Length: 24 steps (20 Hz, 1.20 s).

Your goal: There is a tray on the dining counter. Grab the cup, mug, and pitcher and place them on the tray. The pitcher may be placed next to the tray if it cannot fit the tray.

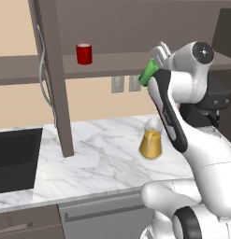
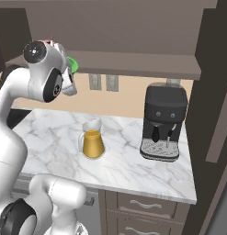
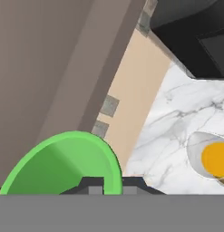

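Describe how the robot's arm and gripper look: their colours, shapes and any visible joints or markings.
The arm is built of smooth, rounded, glossy white shells, thick and bulbous at the segments. Its joints are dark: a round grey cap tops the upper joint, and a long black band runs along one link. No cables or lettering can be seen. The gripper has two small dark grey, blocky tips.

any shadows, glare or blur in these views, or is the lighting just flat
Left base view: flat, soft, slightly blurry; only a faint shadow under the pitcher. Right base view: same even light, no glare on the marble worktop. Hand view: the cup looms large, shaded inside.
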Available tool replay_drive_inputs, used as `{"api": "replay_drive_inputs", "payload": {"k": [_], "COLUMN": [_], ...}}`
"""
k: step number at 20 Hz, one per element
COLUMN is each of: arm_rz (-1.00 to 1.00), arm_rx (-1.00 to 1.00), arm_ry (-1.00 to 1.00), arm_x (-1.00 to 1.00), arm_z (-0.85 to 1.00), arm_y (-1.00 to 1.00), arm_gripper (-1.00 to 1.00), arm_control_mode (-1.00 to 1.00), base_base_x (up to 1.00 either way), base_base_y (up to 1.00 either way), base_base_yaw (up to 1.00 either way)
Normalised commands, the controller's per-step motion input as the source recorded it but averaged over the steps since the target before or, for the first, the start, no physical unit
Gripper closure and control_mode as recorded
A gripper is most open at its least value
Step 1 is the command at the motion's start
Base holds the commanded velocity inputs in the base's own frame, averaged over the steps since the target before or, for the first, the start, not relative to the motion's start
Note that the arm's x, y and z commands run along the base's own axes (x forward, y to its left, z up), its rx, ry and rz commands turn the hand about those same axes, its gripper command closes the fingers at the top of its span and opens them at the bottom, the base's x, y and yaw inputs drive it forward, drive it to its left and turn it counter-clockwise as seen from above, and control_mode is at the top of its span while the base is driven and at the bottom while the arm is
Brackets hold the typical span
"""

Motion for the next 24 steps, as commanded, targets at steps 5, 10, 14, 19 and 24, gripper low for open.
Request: {"api": "replay_drive_inputs", "payload": {"k": [5, 10, 14, 19, 24], "arm_rz": [0.04, 0.19, 0.33, 0.26, 0.18], "arm_rx": [-0.18, -0.08, -0.11, -0.23, -0.26], "arm_ry": [0.26, 0.16, 0.08, 0.08, 0.06], "arm_x": [-0.75, -0.34, -0.06, -0.16, -0.25], "arm_z": [-0.08, -0.12, -0.16, -0.23, -0.19], "arm_y": [0.00, 0.00, 0.00, 0.00, 0.00], "arm_gripper": [1.00, 1.00, 1.00, 1.00, 1.00], "arm_control_mode": [-1.00, -1.00, -1.00, -1.00, -1.00], "base_base_x": [0.00, 0.00, 0.00, 0.00, 0.00], "base_base_y": [0.00, 0.00, 0.00, 0.00, 0.00], "base_base_yaw": [0.00, 0.00, 0.00, 0.00, 0.00]}}
